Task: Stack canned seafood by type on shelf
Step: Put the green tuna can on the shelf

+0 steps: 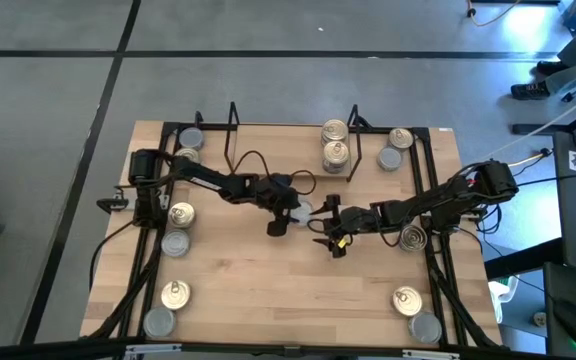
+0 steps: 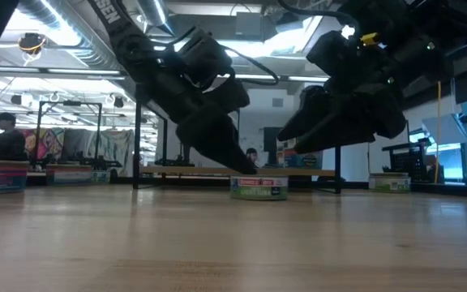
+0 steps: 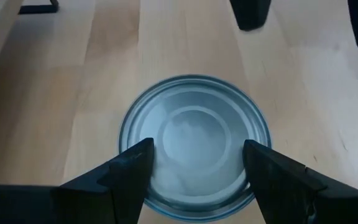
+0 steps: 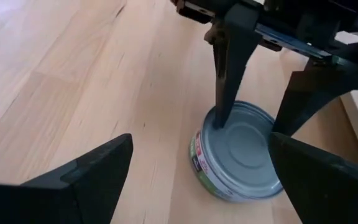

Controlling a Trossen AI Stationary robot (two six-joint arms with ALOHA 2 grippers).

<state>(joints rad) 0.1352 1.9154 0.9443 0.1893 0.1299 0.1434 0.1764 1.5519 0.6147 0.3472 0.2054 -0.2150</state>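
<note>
A short tin with a plain silver lid (image 3: 194, 140) (image 4: 238, 155) stands upright on the table's middle (image 1: 303, 209), its green label facing the low view (image 2: 259, 187). My left gripper (image 3: 197, 165) (image 1: 290, 218) comes down on it at a slant, open, one finger at each side of the lid. My right gripper (image 4: 201, 146) (image 1: 330, 236) hangs open just right of the tin, pointing at it and touching nothing. The black wire shelf (image 1: 232, 125) stands at the far edge with two gold-lidded tins (image 1: 335, 143) at its right end. My left gripper's fingers (image 4: 224, 93) stand at opposite points of the tin's rim (image 4: 217, 122), slanting down from the table's left. The tin sits flat on the table. I cannot tell whether the fingertips touch the rim.
Several more tins, gold-lidded and silver-lidded, stand along the left edge (image 1: 178, 228) and the right edge (image 1: 412, 236), and near the far corners (image 1: 190, 140) (image 1: 396, 148). Black rails (image 1: 438, 200) edge the table. The near middle of the tabletop (image 1: 288, 290) is bare wood.
</note>
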